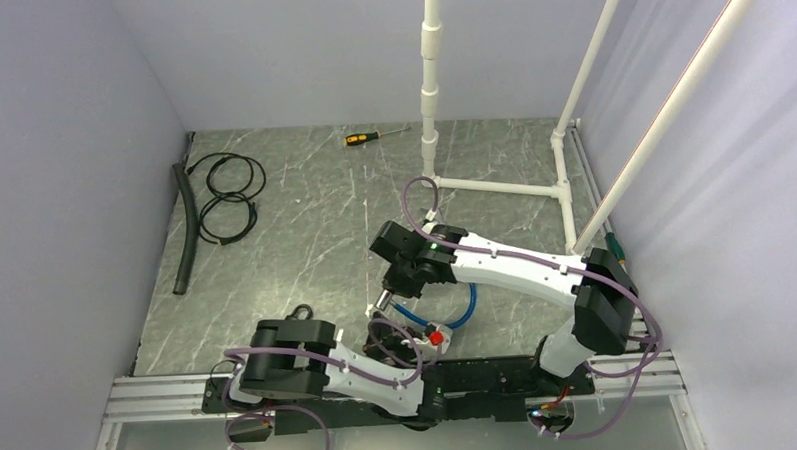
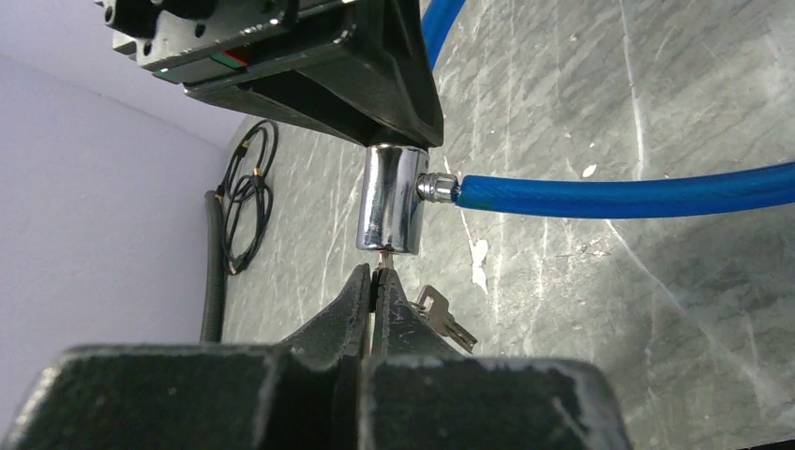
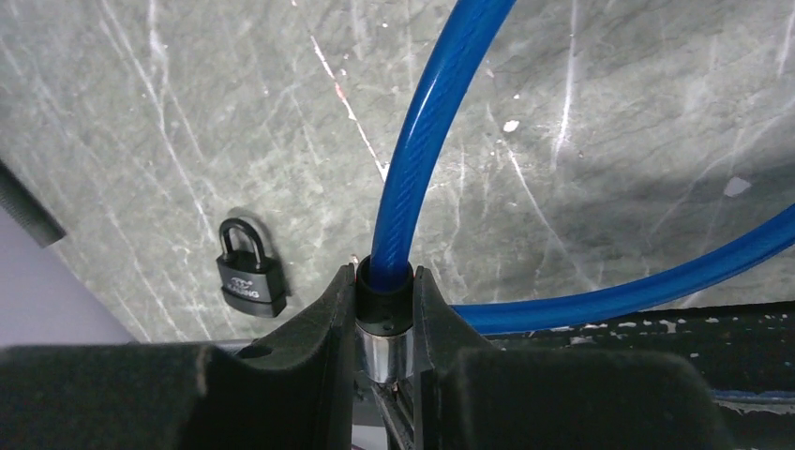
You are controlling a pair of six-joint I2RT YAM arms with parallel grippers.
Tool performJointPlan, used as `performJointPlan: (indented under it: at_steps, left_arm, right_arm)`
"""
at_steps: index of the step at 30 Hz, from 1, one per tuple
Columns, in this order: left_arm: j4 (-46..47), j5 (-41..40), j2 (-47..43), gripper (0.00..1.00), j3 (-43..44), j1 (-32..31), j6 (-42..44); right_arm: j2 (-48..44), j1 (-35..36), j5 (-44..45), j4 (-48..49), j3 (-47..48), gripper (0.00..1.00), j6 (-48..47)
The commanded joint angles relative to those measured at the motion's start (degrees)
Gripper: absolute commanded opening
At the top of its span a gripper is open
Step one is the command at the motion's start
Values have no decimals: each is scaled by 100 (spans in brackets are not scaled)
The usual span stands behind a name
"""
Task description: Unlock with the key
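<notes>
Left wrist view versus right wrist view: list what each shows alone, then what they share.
Left wrist only: the left gripper shut on the key at the keyhole of the chrome lock, a spare key, a coiled black cable. Right wrist only: a black padlock on the table. Both: the blue cable, the lock and the right gripper clamping it.

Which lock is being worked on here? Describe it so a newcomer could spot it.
On the grey table, just ahead of the arm bases, is a looped blue cable. At its end the right gripper holds in its jaws a short chrome barrel lock, with the left gripper holding a key at its face. Unlike the black padlock nearby, it is shiny, round and cable-joined.
</notes>
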Motion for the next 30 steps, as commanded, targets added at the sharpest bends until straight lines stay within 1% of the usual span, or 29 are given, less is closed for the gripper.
performJointPlan:
  at_steps: [1,3,4,6,7,8,9,10,11,14,16,18,23,26,30]
  left_arm:
    - [-1018,-146,-262,6,-11,19,-88]
    - [-1018,45,-163,25,28,-1,126]
    - [-1002,155,-163,39,29,-31,282]
    - [-727,344,-224,58,30,-39,739]
    - [-375,473,-310,66,-1,-39,1439]
    - [154,638,-446,71,-59,-38,2108]
    - [969,930,-716,73,-177,-24,3299]
    - [2346,1322,-904,80,-362,1,4566]
    - [2775,1675,-1134,87,-471,22,5050]
    - [3435,2282,-1774,89,-793,190,5563]
    - [3999,2817,-2213,89,-1147,382,5932]
    - [4489,3297,-2604,89,-1483,424,6241]
    - [5326,4109,-3528,89,-2055,483,6444]
    - [5857,4667,-4579,90,-2554,733,6377]
    - [6366,4985,-6306,93,-3244,928,6242]
  right_arm:
    - [-177,90,-207,-61,76,0,34]
    - [-127,90,-129,-62,82,0,26]
    - [-92,90,-120,-52,69,0,34]
    - [-39,85,-129,35,25,0,19]
    - [4,90,-146,73,7,0,18]
    - [44,84,-141,88,8,0,11]
    - [94,87,-123,87,24,0,2]
    - [146,86,-88,65,41,0,-3]
    - [186,89,-41,39,59,0,-1]
    - [217,83,56,127,-24,0,-1]
    - [197,89,84,275,-148,0,-4]
    - [204,84,102,388,-227,0,-21]
    - [264,77,96,482,-249,0,-123]
    - [197,81,107,650,-337,0,-210]
    - [30,81,131,922,-570,0,-290]
